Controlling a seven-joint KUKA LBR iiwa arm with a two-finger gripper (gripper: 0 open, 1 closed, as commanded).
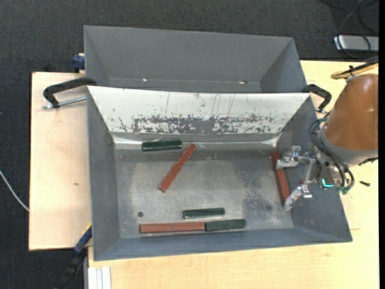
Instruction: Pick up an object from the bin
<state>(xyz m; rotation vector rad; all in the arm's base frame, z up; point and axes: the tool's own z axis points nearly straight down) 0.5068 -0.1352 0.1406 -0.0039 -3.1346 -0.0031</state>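
Note:
My gripper point(296, 174) is at the bin's right side, over the sloping right wall, and it stands open, with one fingertip point(293, 156) farther back and the other point(299, 194) nearer the front. Nothing is between them. Just to its left a red-brown bar point(281, 182) lies along the foot of the right wall, running front to back. Whether a fingertip touches the bar I cannot tell.
A tilted red-brown bar point(177, 167) and a dark green bar point(162, 144) lie at the back left. Near the front lie a dark green bar point(203, 212), a long red-brown bar point(172, 227) and another dark green bar point(225, 224).

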